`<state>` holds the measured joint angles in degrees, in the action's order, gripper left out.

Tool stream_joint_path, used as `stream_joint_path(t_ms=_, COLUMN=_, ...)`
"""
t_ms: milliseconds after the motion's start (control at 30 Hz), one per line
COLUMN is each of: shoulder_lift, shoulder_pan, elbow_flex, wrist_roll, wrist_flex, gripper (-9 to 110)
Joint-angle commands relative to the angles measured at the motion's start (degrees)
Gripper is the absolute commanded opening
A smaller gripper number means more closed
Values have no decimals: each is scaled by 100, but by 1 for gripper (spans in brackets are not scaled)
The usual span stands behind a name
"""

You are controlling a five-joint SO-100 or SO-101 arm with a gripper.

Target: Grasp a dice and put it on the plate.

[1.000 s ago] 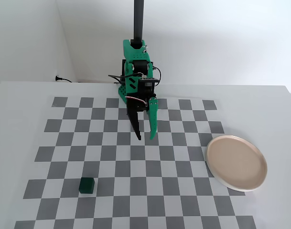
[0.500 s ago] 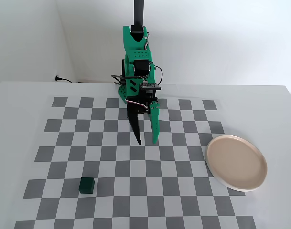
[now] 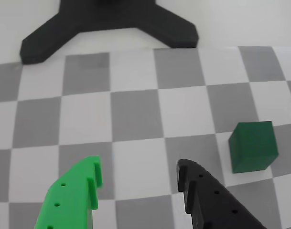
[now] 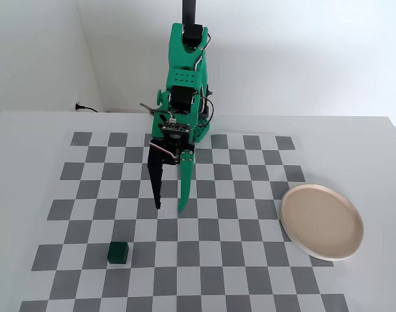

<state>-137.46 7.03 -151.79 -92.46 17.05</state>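
Note:
The dice (image 4: 118, 253) is a small dark green cube on the checkered mat at the front left in the fixed view. In the wrist view the dice (image 3: 253, 146) sits at the right, beyond and to the right of the black finger. My gripper (image 4: 170, 208) hangs above the mat's middle, open and empty, with one bright green finger (image 3: 83, 188) and one black finger (image 3: 202, 193); the gripper (image 3: 138, 171) has only bare checker squares between its tips. The pale pinkish-beige plate (image 4: 322, 221) lies at the right of the fixed view and is out of the wrist view.
A black stand foot (image 3: 107, 24) spreads across the far edge of the mat in the wrist view. The green arm's base (image 4: 184, 117) stands at the back of the white table. The checkered mat (image 4: 250, 260) covers most of the tabletop.

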Motion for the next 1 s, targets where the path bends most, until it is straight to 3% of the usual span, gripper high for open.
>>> stream_joint_path(t_ms=0, shoulder_lift=352, shoulder_pan=325, elbow_flex=721, wrist_roll=-35, wrist_flex=-457, gripper=13)
stream_joint_path(t_ms=400, shoulder_lift=2065, shoulder_pan=1204, elbow_flex=1758, wrist_roll=-88, wrist_flex=-835, gripper=15)
stream_joint_path(t_ms=533, shoulder_lift=2540, shoulder_pan=1327, elbow_flex=2039, wrist_roll=-114, wrist_flex=-940, gripper=20)
stream_joint_path(t_ms=967, shoulder_lift=3577, shoulder_pan=1345, elbow_flex=2452, wrist_roll=-149, wrist_flex=-1336, gripper=21)
